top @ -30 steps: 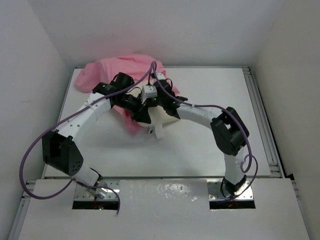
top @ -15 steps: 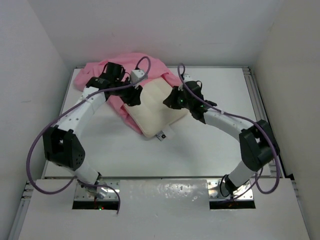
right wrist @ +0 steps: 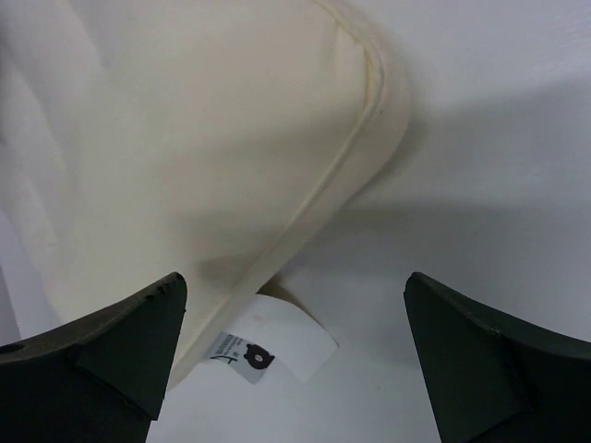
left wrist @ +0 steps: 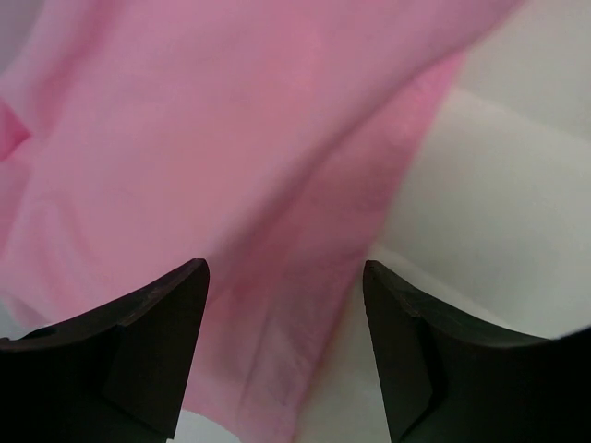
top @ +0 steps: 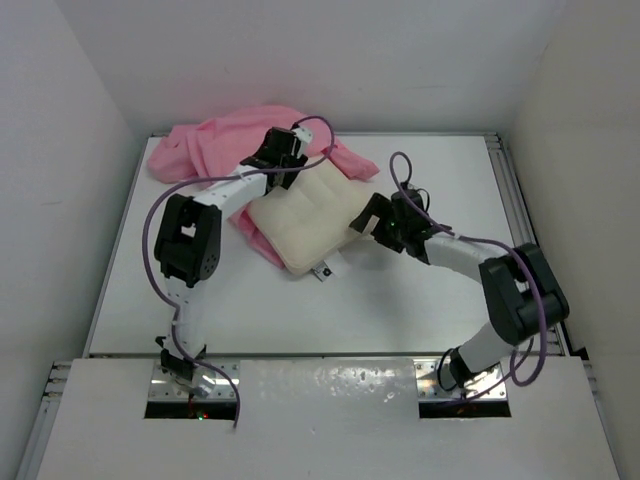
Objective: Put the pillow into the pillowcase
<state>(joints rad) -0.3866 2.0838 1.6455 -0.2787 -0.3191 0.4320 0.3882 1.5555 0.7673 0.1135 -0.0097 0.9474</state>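
The cream pillow [top: 305, 215] lies flat mid-table, its tag [top: 322, 271] at the near edge. It rests on a strip of the pink pillowcase [top: 225, 145], whose bulk is bunched at the back left. My left gripper [top: 292, 168] is at the pillow's far left corner. In the left wrist view it [left wrist: 284, 277] is open over pink pillowcase [left wrist: 231, 138], with pillow [left wrist: 499, 240] to the right. My right gripper [top: 362, 222] stands open beside the pillow's right edge. The right wrist view shows it [right wrist: 293, 281] empty above the pillow [right wrist: 203, 138] seam and tag [right wrist: 268, 346].
White walls close in the table on the left, back and right. A metal rail [top: 522, 230] runs along the right edge. Purple cables [top: 400, 170] loop over both arms. A white panel [top: 330, 390] covers the near edge between the arm bases.
Both grippers went from shut to open. The left arm folded back to the pillow's far corner. The right gripper drew back to the pillow's right edge. The pillow now lies uncovered.
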